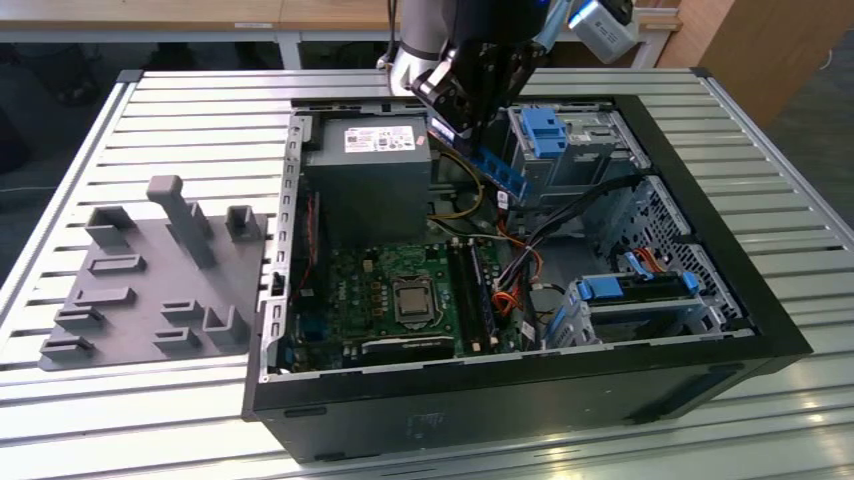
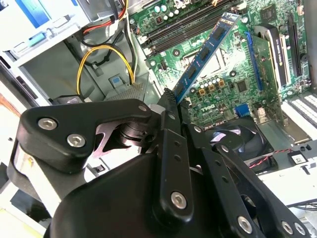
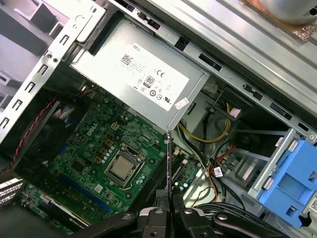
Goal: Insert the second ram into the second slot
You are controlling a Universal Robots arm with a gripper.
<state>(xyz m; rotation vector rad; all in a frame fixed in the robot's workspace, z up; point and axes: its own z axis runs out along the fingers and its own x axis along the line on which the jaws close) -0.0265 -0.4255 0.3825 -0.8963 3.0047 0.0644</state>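
Observation:
My gripper (image 1: 467,128) hangs over the far part of the open computer case (image 1: 747,300), shut on one end of the second ram (image 1: 503,172), a thin blue stick that slants down out of the fingers. In the second wrist view the ram (image 2: 205,52) juts from the gripper (image 2: 171,99) above the green motherboard (image 2: 228,84). The first wrist view has the ram (image 3: 169,158) edge-on, clamped in the gripper (image 3: 169,204). The long dark memory slots (image 1: 474,290) lie lower on the motherboard (image 1: 387,290), apart from the stick. I cannot tell which slot is filled.
A grey power supply (image 1: 367,170) stands beside the gripper on the exterior view's left. Blue drive brackets (image 1: 547,130) (image 1: 641,285) and loose cables (image 1: 534,255) fill the case's right side. The processor socket (image 1: 411,300) sits beside the slots. A grey fixture plate (image 1: 147,290) lies outside the case.

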